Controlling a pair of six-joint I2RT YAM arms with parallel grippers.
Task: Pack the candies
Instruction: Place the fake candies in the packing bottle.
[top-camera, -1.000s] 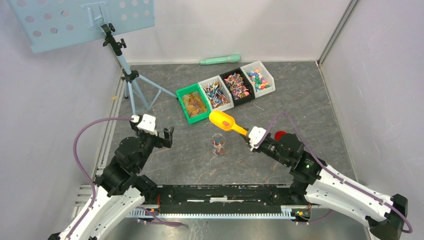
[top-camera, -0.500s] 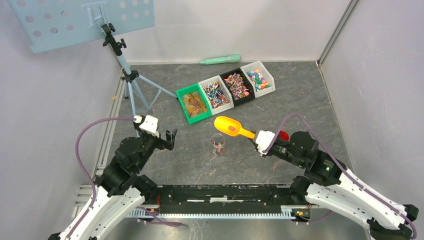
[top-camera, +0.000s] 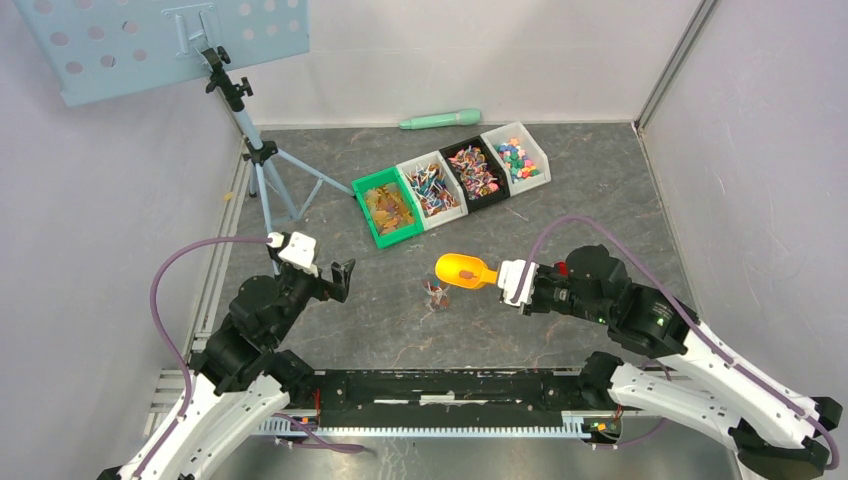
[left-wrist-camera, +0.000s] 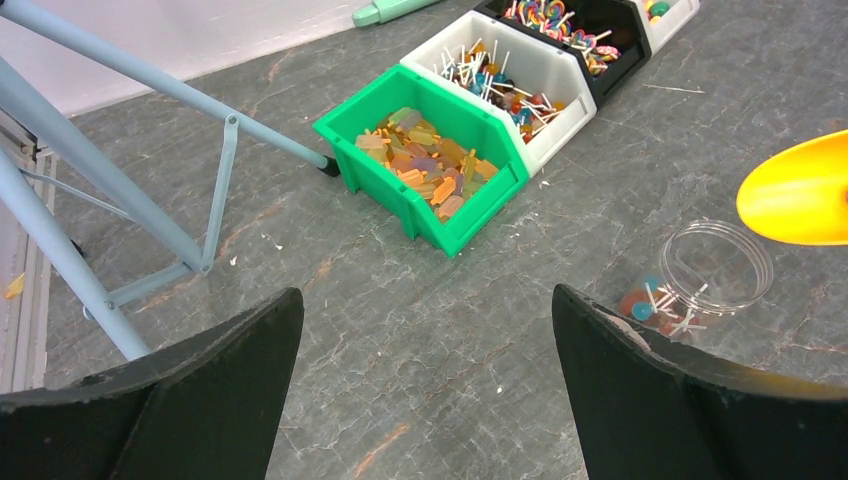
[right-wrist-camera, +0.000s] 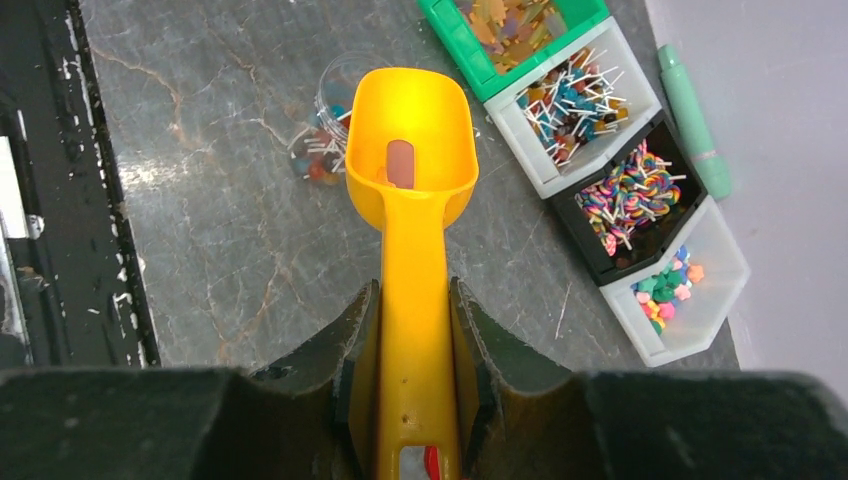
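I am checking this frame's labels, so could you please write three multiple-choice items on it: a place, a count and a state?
1. In the row of bins, which lies nearest the tripod? A) the black one B) the far white one C) the green bin
2. How many bins are in that row? A) three B) four C) six
3. How does the right gripper stand? A) shut on the yellow scoop B) open and empty C) shut on a jar
Key: 1 C, it ends the row on the tripod's side; 2 B, four count off in the top view; 3 A, its jaws press the scoop's handle from both sides.
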